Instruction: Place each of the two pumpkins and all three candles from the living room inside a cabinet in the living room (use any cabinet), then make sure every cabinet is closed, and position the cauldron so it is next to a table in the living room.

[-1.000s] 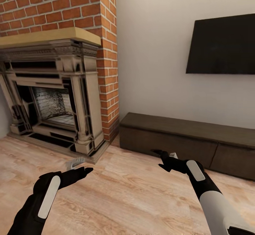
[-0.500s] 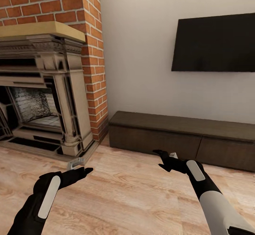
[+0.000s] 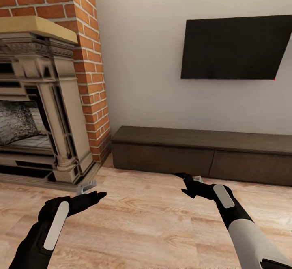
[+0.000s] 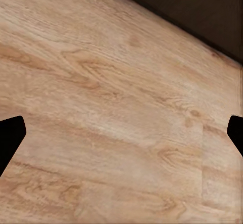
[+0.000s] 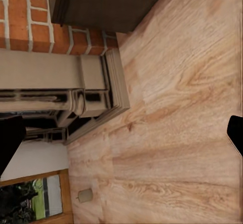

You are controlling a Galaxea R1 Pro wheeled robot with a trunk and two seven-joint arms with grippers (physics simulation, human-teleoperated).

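Observation:
The cabinet (image 3: 202, 155) is a long, low dark-brown unit against the white wall, with its drawer fronts shut. My left gripper (image 3: 92, 192) hangs open over the wood floor, well short of the cabinet, and its wrist view (image 4: 121, 135) has bare floor between the fingertips. My right gripper (image 3: 189, 178) is open and empty (image 5: 121, 138), just in front of the cabinet's middle. A small beige-tan lump (image 5: 85, 195) lies on the floor far off; it may be a candle, but it is too small to tell. The pumpkins and the cauldron are out of view.
A stone fireplace (image 3: 48, 110) with a brick chimney (image 3: 91, 70) stands at the left, its base jutting onto the floor. A black TV (image 3: 235, 50) hangs on the wall above the cabinet. Wood floor (image 3: 146, 220) stretches between me and the cabinet.
The camera has swung to the right, so the fireplace and cabinet sit further left in the picture. Both arms hold the same pose, grippers still open.

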